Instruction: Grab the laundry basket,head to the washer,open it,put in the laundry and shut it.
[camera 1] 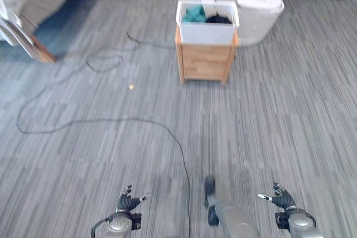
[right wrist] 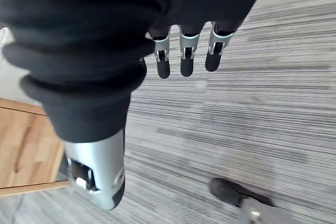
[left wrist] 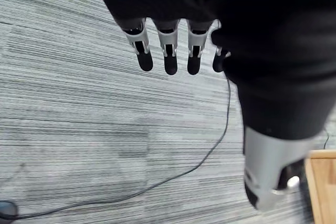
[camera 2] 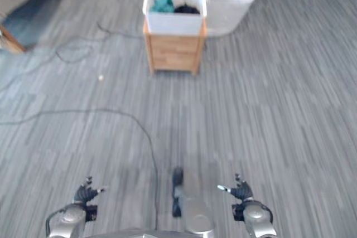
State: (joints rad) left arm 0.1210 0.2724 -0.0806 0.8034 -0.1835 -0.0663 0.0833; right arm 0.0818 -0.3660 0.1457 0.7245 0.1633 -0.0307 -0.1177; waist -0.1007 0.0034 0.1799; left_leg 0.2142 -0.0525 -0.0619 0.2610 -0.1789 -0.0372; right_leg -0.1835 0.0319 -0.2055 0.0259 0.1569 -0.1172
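— What is the room like from where you stand?
— Grey striped carpet (camera 1: 290,110) covers the floor. A small wooden cabinet (camera 1: 205,62) stands near the far end, with a white rounded appliance (camera 1: 259,9) just behind it.
— And to the left?
— A bed (camera 1: 25,4) with pale covers.

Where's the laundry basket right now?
The white laundry basket sits on top of a small wooden cabinet straight ahead across the floor, in the upper middle of the left eye view, with a white rounded appliance just behind it on the right.
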